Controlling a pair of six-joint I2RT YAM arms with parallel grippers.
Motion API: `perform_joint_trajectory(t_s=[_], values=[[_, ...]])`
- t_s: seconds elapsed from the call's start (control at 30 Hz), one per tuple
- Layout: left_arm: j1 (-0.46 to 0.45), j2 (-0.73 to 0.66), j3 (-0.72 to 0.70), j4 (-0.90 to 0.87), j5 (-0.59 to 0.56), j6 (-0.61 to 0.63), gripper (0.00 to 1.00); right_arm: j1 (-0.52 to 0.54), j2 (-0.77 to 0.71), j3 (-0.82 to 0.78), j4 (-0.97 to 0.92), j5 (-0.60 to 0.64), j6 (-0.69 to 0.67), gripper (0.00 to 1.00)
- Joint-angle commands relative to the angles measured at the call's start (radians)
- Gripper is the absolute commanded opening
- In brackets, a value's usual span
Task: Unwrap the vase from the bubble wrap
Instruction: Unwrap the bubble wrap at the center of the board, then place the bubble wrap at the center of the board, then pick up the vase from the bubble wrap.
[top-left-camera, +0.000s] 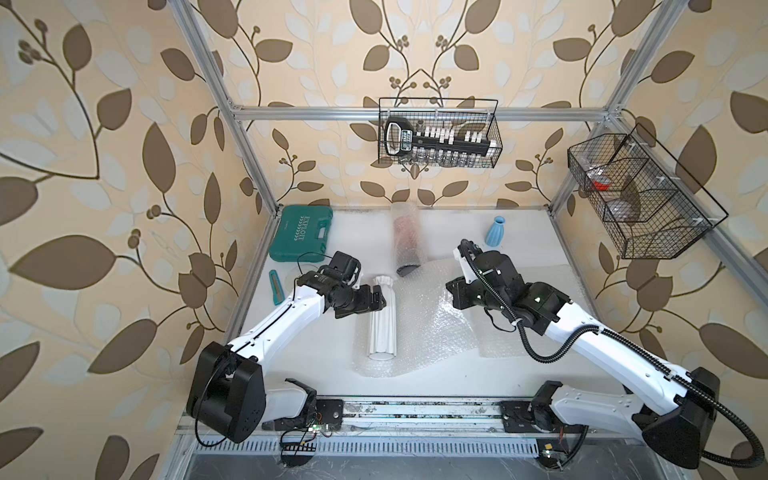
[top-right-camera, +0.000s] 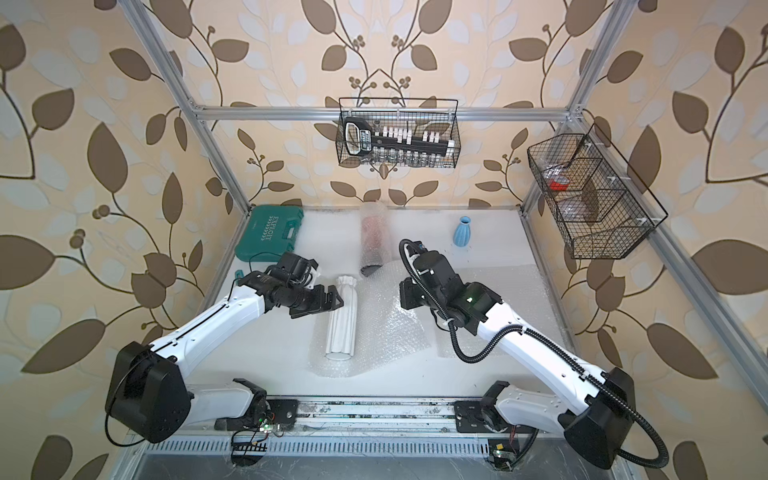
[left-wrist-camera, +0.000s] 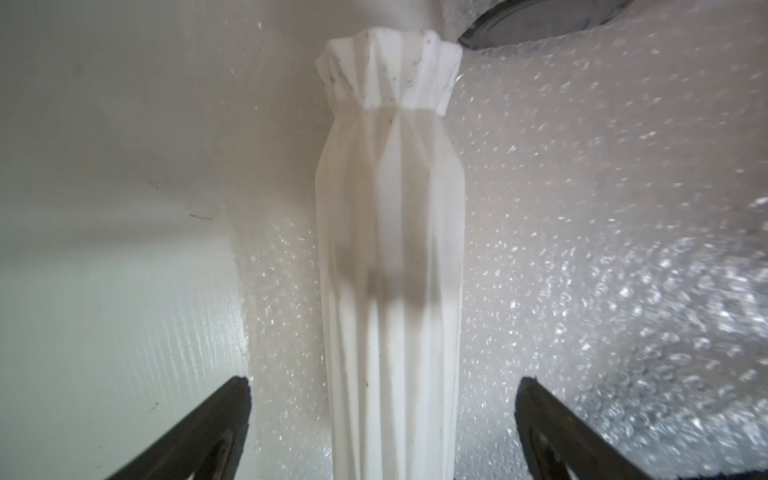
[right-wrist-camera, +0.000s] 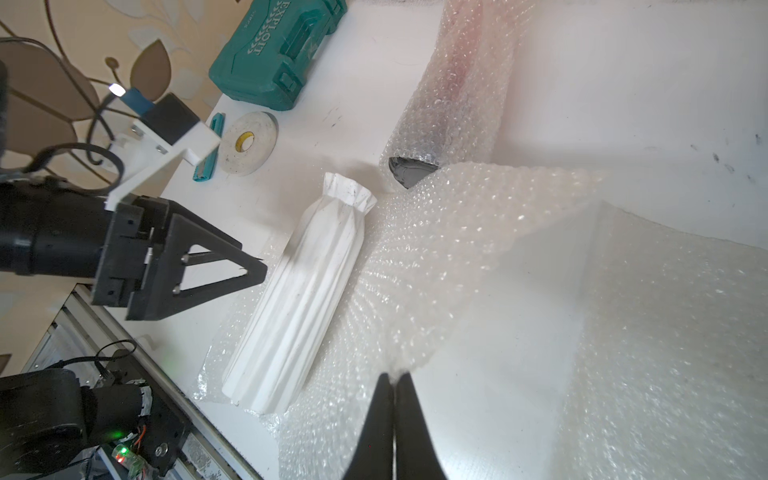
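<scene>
The right fingers (right-wrist-camera: 409, 432) are clenched on a fold of the wrap (right-wrist-camera: 478, 257), which stands up like a tent to the right gripper (right-wrist-camera: 392, 376). The left gripper (left-wrist-camera: 382, 380) is released, with one finger on each side of the white vase (left-wrist-camera: 390, 249), not touching it. The vase lies bare on the left part of the wrap, mouth to the far side, mid table (top-left-camera: 316, 357)

Your left gripper (left-wrist-camera: 382, 380) gapes wide, one finger each side of the white vase (left-wrist-camera: 390, 249). It lies bare on the bubble wrap (left-wrist-camera: 582, 249), by its edge.
</scene>
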Motion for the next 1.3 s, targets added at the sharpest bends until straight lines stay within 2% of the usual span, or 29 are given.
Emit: perform_joint_trajectory(t_s=[0.0,0.1,0.17,0.4,0.53,0.83,1.27], values=[[-0.012,-0.026,0.029,-0.025,0.07,0.042,0.99,-0.001,0.009,0.014,0.01,0.022,-0.011,0.0],[-0.014,-0.017,0.024,0.001,0.148,0.036,0.99,-0.001,0.012,0.014,0.016,0.024,-0.011,0.0],[-0.015,-0.011,0.018,0.019,0.156,0.008,0.99,-0.001,0.017,0.014,0.016,0.022,-0.011,0.0],[-0.032,0.03,-0.032,0.045,0.065,-0.09,0.99,-0.001,0.02,0.003,0.022,0.02,-0.008,0.0],[-0.043,0.067,-0.052,0.088,0.098,-0.112,0.99,-0.002,0.024,-0.003,0.024,0.021,-0.008,0.0],[-0.111,0.105,-0.086,0.14,0.065,-0.154,0.99,-0.001,0.03,-0.013,0.032,0.017,-0.005,0.0],[-0.139,0.156,-0.112,0.173,0.063,-0.169,0.99,-0.002,0.043,-0.031,0.048,0.008,-0.002,0.0]])
